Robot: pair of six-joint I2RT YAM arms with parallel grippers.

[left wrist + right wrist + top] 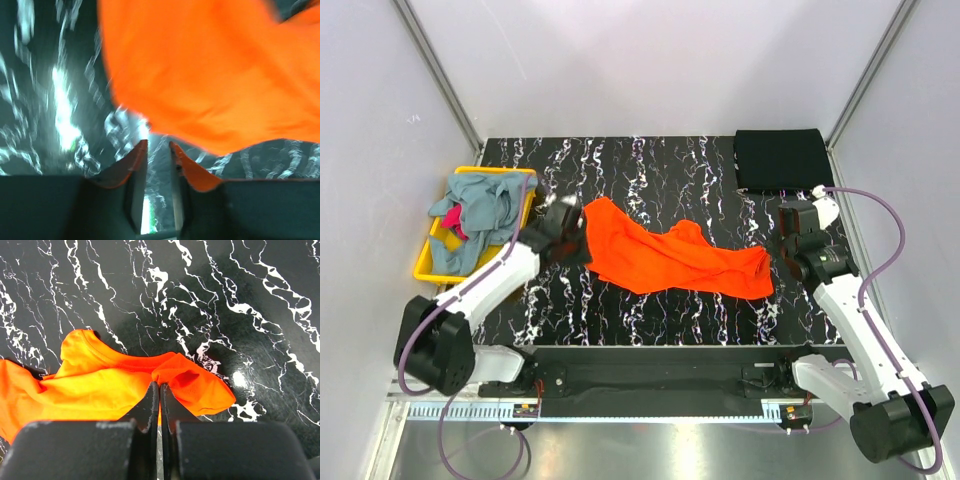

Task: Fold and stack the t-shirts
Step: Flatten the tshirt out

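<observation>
The bright orange t-shirt (670, 262) lies crumpled across the middle of the table. My right gripper (782, 252) is at its right end, and in the right wrist view it (159, 386) is shut on a fold of the orange cloth (100, 385). My left gripper (566, 234) is at the shirt's left edge. In the blurred left wrist view its jaws (158, 147) stand a little apart with nothing between them, and the orange shirt (210, 75) hangs just ahead. A folded black t-shirt (780, 160) lies at the back right. Grey-blue (485, 205) and magenta (453, 222) shirts sit in the bin.
The yellow plastic bin (425, 268) stands at the table's left edge. Grey walls with metal posts close in the left, right and back sides. The black marbled tabletop (650, 165) shows behind the orange shirt.
</observation>
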